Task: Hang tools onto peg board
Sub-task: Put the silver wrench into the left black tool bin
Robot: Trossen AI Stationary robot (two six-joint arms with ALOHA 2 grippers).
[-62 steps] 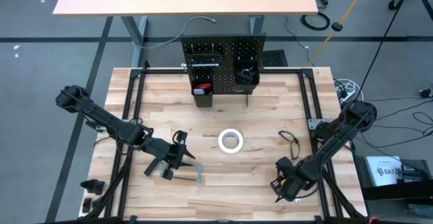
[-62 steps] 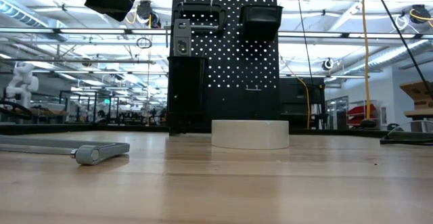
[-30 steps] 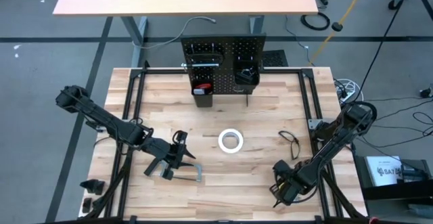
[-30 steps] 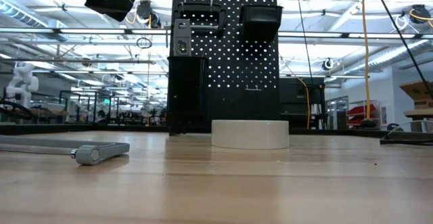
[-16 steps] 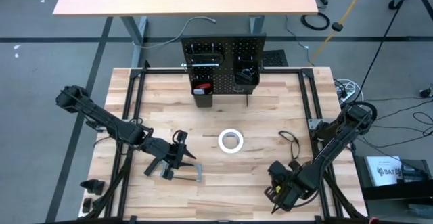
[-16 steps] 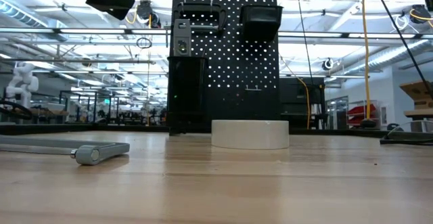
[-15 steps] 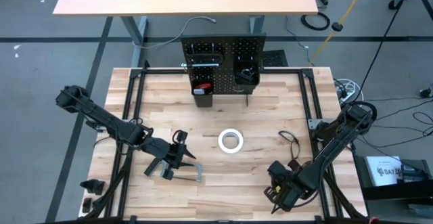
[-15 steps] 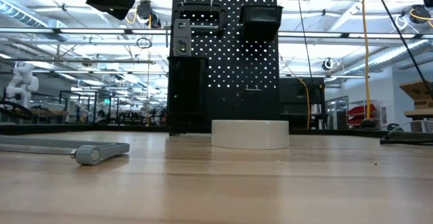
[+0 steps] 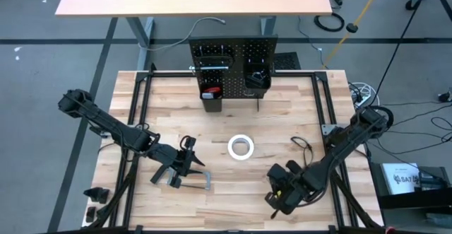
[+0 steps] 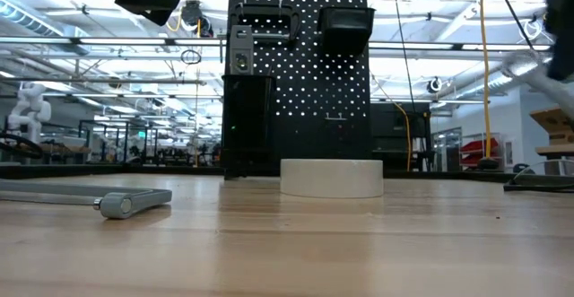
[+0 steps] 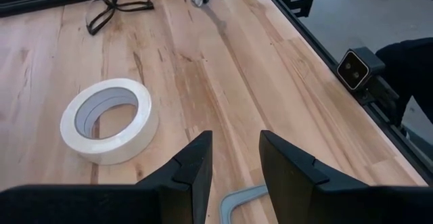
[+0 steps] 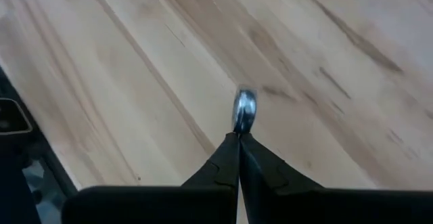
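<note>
- The right gripper (image 12: 238, 137) is seen pinched together on a small wrench (image 12: 243, 109), down at the table's front right.
- The left gripper (image 11: 233, 158) is parked partly apart over the grey hacksaw, nothing clearly gripped.
- The white tape roll (image 9: 241, 147) is left mid-table.
- The peg board (image 9: 233, 57) is stood at the far edge.

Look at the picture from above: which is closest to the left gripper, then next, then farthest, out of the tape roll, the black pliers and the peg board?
From the left gripper:
1. White tape roll, mid-table.
2. Peg board, at the far edge.
3. Black pliers, on the right side.
</note>
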